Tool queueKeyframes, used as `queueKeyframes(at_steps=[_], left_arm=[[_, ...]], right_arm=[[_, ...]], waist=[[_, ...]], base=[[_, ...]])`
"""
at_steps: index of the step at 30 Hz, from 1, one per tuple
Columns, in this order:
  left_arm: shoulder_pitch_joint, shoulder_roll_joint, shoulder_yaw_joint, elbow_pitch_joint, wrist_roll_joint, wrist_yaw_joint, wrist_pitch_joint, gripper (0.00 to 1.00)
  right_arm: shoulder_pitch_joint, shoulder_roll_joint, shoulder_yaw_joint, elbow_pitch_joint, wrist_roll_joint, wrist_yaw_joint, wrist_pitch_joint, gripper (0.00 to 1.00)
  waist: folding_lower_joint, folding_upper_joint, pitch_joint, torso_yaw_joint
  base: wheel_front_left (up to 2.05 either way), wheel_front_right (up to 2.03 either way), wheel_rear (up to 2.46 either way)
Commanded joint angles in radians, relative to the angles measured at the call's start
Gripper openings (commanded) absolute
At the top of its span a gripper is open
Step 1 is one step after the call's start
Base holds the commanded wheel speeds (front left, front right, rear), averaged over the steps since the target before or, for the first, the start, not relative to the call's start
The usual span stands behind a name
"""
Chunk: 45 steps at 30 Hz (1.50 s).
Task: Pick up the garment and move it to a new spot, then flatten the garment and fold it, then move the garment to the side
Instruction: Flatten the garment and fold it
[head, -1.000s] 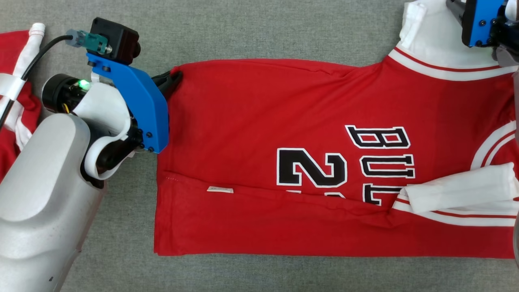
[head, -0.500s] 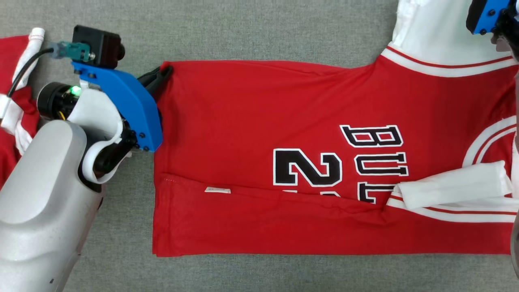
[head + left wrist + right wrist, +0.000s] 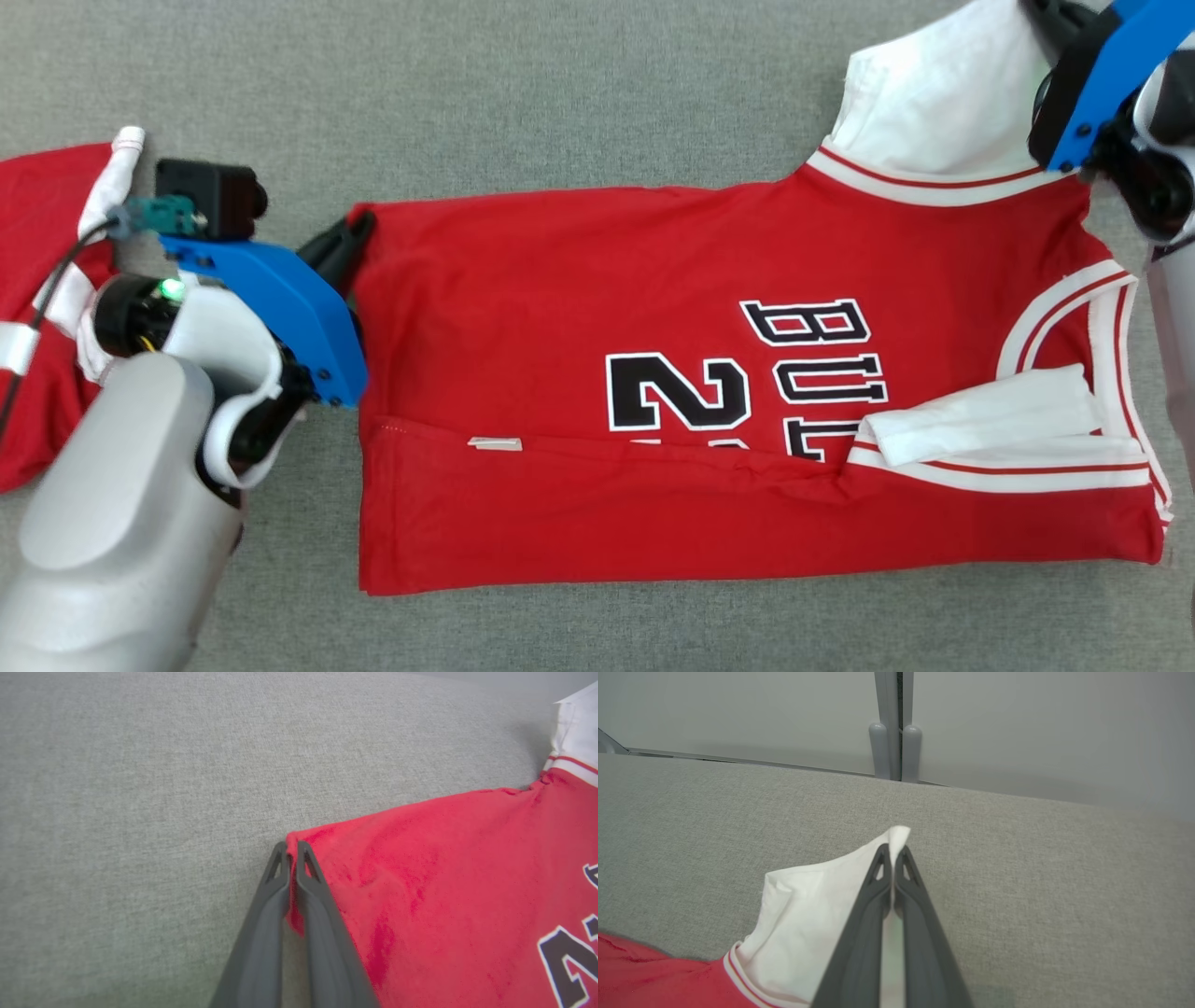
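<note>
Within the left hand (image 3: 292, 850) a hem corner of the garment (image 3: 560, 308) is pinched — within the right hand (image 3: 892, 853), its sleeve (image 3: 817, 905); limp, light, best taken by corners.

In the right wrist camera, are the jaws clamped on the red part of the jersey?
No, the jaws are shut on the white sleeve; the red body lies at the lower left.

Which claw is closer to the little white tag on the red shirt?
The left claw pinches the shirt by its corner, near the tag. The right claw grips the white sleeve, far away.
</note>
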Motion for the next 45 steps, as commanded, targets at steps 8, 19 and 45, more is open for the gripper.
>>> queueKeyframes(at_steps=[8, 19, 45], left_arm=[[0.103, -0.017, -0.031, -0.024, 0.018, -0.014, -0.122, 0.00], [0.259, -0.016, -0.012, -0.042, 0.011, 0.010, -0.266, 0.00], [0.362, -0.016, -0.044, 0.044, 0.071, 0.063, -0.403, 0.00]], right_arm=[[0.186, -0.061, 0.072, -0.141, 0.151, 0.000, -0.004, 0.00], [0.524, -0.128, 0.005, -0.419, 0.241, 0.000, 0.017, 0.00], [0.968, 0.083, -0.231, -0.766, 0.150, 0.000, 0.177, 0.19]], waist=[[-0.0001, -0.0003, -0.075, -0.011], [-0.0001, -0.0003, -0.145, -0.028], [-0.0001, -0.0003, -0.218, -0.062]], base=[[0.00, 0.00, 0.00], [0.00, 0.00, 0.00], [0.00, 0.00, 0.00]])
